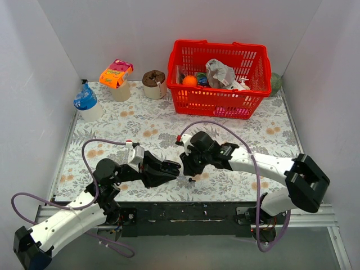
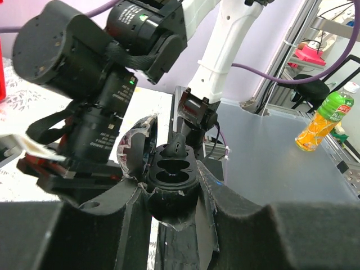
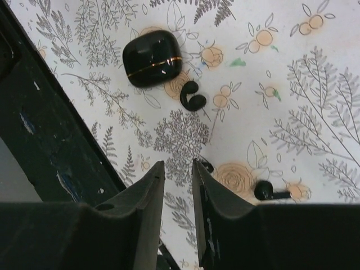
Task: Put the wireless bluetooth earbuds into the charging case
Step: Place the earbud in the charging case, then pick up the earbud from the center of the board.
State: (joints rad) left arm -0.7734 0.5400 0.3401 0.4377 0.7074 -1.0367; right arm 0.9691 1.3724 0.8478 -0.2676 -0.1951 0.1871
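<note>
now | left hand (image 2: 171,190) clamps open charging case (image 2: 169,169) | bottle (image 2: 324,121) label unreadable

A robot lab: white booth walls (image 1: 140,34), aluminium framing (image 2: 292,45), floral-clothed bench (image 1: 140,121).

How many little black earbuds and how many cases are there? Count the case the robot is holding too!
Charging cases: 2, the closed charging case on the flowery mat and the open charging case in the left gripper.
Earbuds: 4, three on the mat, one standing in the open case.
Total: 6
</note>
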